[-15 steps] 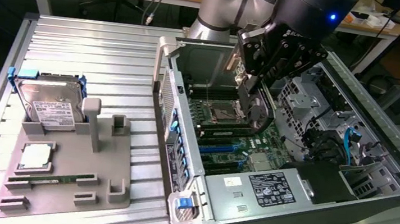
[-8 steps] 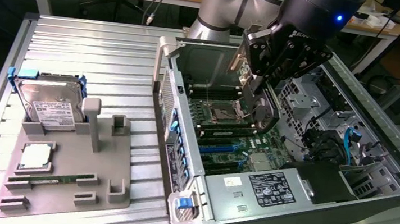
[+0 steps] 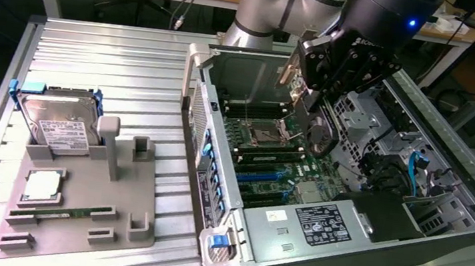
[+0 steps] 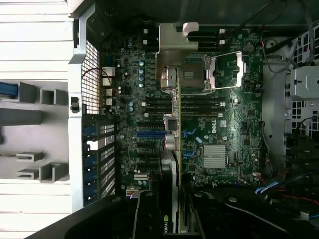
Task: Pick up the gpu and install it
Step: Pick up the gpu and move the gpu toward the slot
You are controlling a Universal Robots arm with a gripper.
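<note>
gpu (image 4: 170, 139) edge-on within the gripper (image 4: 172, 199)

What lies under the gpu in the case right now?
Under the gpu, held in the gripper, the motherboard shows: CPU socket, blue slots. The strip straight below the card is covered by it.

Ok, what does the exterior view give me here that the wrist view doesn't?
Exterior view adds: the hard drive, processor chip and memory stick sitting in the grey fixture, the labelled power supply, and the arm itself.
Wrist view adds: a straight-down look along the gpu, edge-on over the slot rows, with the logo on its edge.
Shared: the gripper closed on the gpu, the open computer case, the motherboard, its CPU socket, and part of the fixture.
</note>
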